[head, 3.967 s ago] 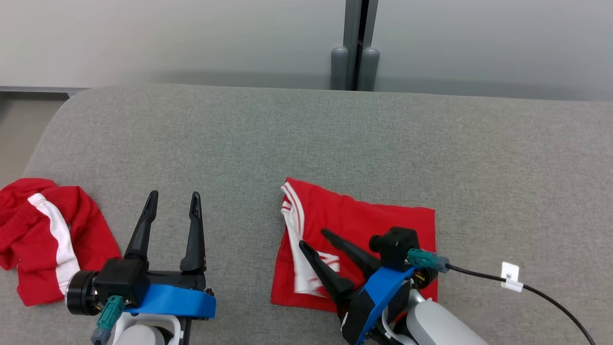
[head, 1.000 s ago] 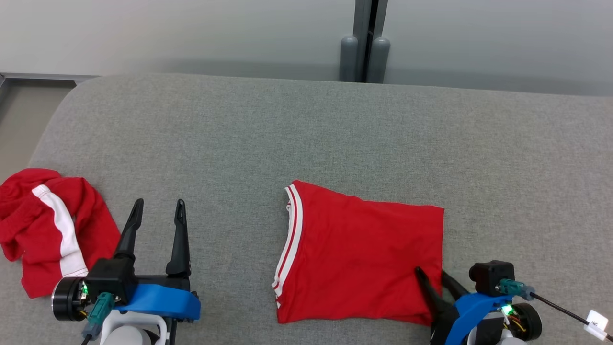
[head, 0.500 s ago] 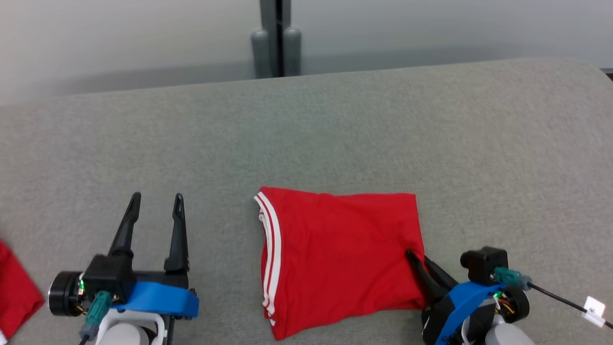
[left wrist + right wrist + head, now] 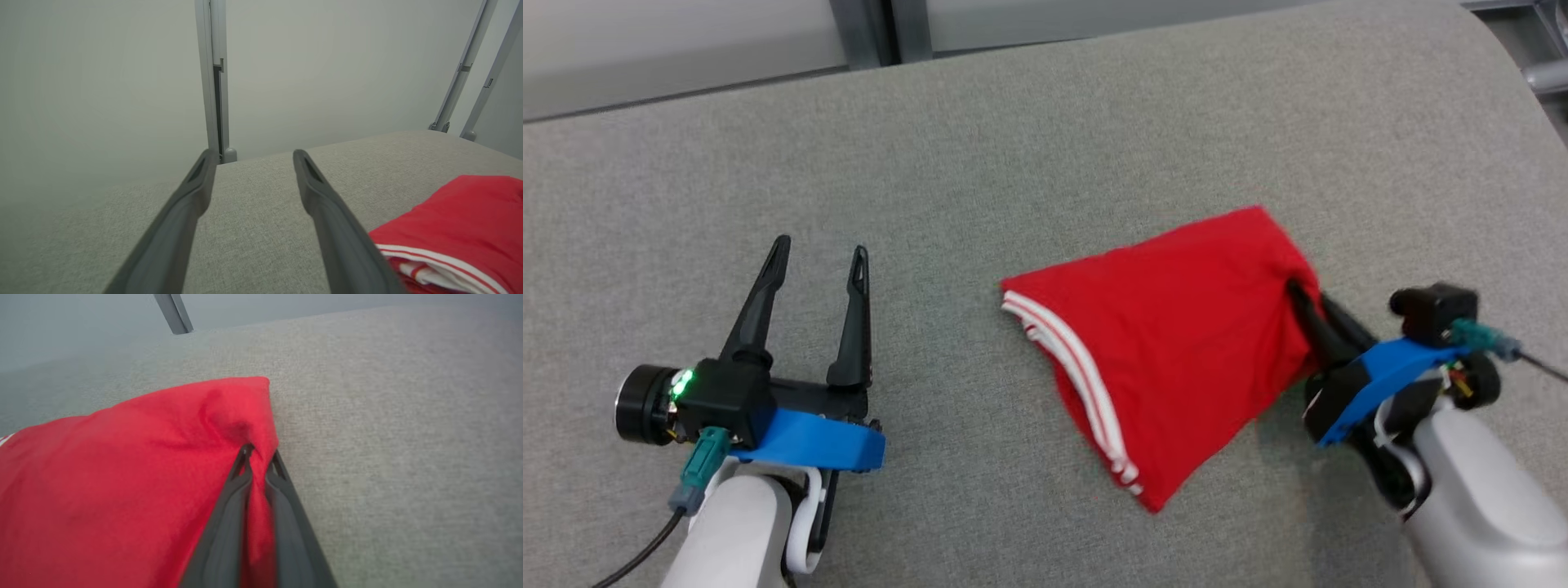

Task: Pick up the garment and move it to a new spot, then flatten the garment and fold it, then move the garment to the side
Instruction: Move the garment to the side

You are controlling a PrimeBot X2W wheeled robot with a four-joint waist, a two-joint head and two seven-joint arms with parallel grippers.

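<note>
- The folded red garment (image 4: 1176,351) (image 4: 449,212) (image 4: 122,477) lies on the right half of the grey fabric-covered tabletop (image 4: 1045,122), with its white-striped hem turned toward the left and near edges.
- The right gripper (image 4: 1305,296) (image 4: 260,452) is clamped on the garment's right edge. The red cloth is pinched and bunched between its two dark fingers.
- The left gripper (image 4: 821,245) (image 4: 253,154) is on the left half, well apart from the garment. Its fingers are spread wide with nothing between them, pointing toward the far edge.
- Pale wall panels and a grey post (image 4: 216,81) stand behind the far edge.
</note>
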